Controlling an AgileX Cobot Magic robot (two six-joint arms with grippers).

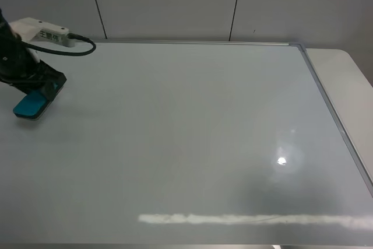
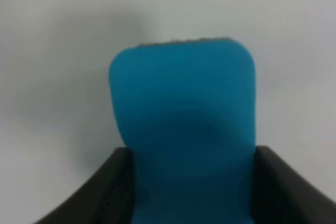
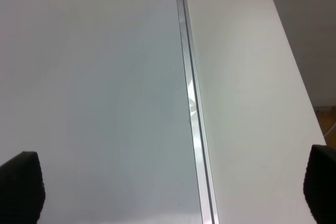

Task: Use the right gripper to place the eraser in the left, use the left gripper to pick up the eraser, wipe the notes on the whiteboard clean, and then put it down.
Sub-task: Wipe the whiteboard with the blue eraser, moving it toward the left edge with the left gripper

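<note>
The whiteboard fills most of the high view, its silver frame running through the right wrist view. At the board's far left, my left gripper is shut on the teal-blue eraser, which is held up in the air above the board surface. In the left wrist view the eraser sticks out between the two black fingers. My right gripper is out of the high view. Its wrist view shows it wide open with nothing in it, over the board's right edge. No notes show in any view.
A white tabletop extends beyond the board's right frame, also seen as the tabletop in the right wrist view. Grey wall panels stand behind. A light glare spot and a bright streak reflect on the board.
</note>
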